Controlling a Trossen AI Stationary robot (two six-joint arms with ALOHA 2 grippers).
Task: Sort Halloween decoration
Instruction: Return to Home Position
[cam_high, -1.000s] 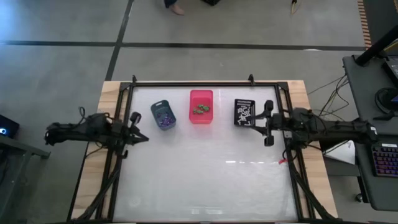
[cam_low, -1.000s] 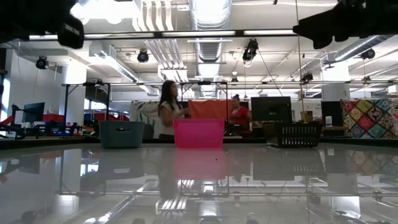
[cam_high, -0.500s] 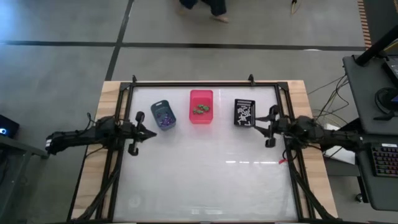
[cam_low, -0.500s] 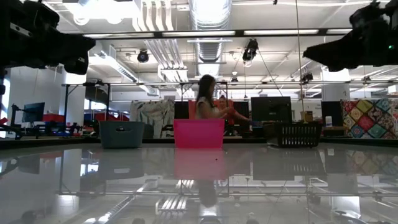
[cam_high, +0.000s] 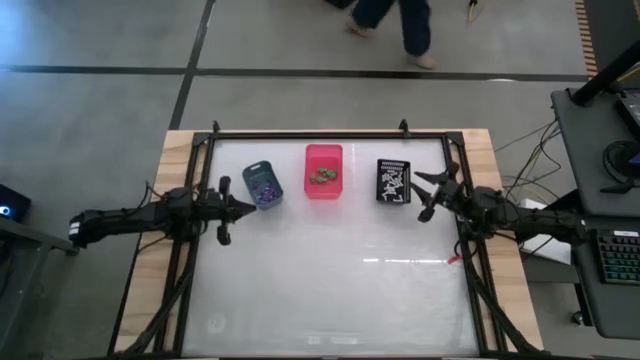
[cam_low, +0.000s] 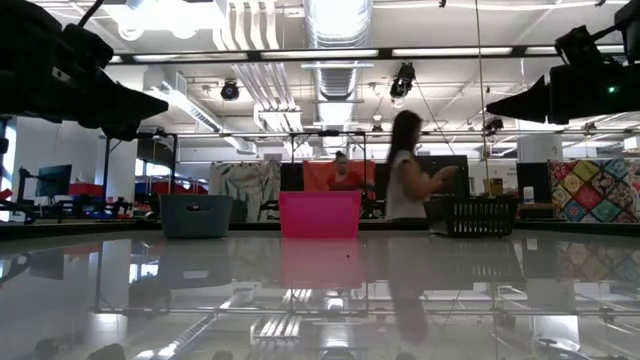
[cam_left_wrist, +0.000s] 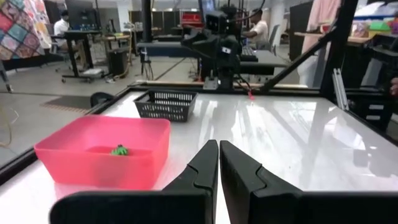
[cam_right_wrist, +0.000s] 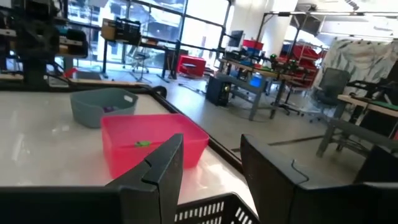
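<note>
No legible text, no labels, no brand names, no numbers, no signs readable in any view

The near half of the table gave me wide room for either arm to sweep. What stood in my way was a row along the far side: blue-grey bin left, pink bin middle, black bin right, with narrow gaps between. My left gripper, fingers pressed together, hung by the blue-grey bin's near left corner. My right gripper, fingers spread, hung just right of the black bin.
</note>
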